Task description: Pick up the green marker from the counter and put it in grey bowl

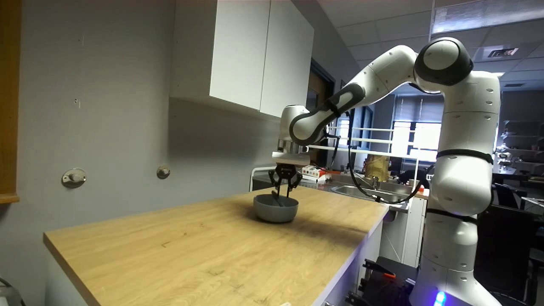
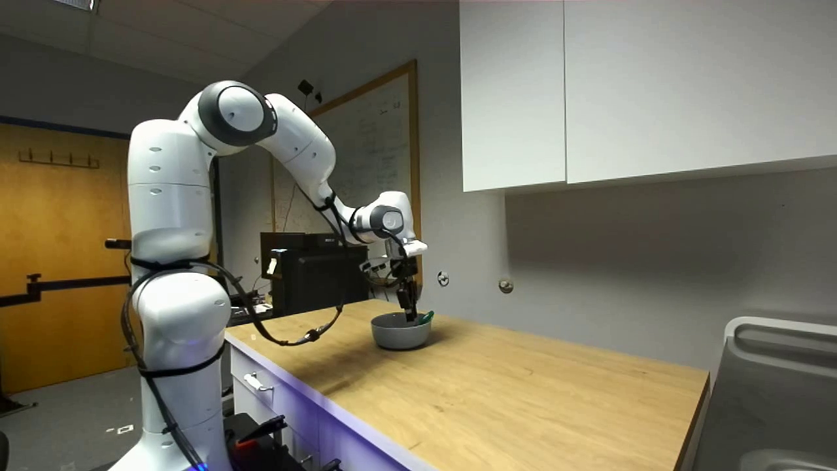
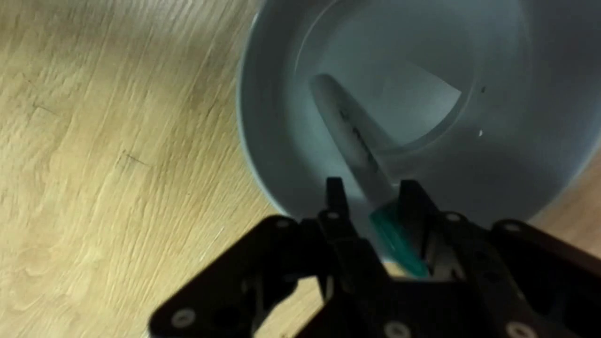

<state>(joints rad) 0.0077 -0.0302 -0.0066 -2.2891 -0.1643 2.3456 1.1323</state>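
The grey bowl (image 1: 276, 213) stands on the wooden counter (image 1: 204, 255); both also show in an exterior view, the bowl (image 2: 397, 337) and the counter (image 2: 536, 399). The green marker (image 3: 350, 134) has a pale grey body and a green cap. It leans inside the bowl, its body end on the floor and its cap up by the rim; the cap also shows in an exterior view (image 2: 426, 318). My gripper (image 3: 372, 183) points down over the bowl, its fingers apart. The cap lies between them, close to one finger, with a gap to the other. Whether it touches that finger is unclear.
White wall cabinets (image 1: 242, 55) hang above the back of the counter. A metal sink (image 1: 361, 191) and a small box (image 1: 313, 171) are beyond the far end. A grey wall (image 2: 608, 261) runs along the counter's back.
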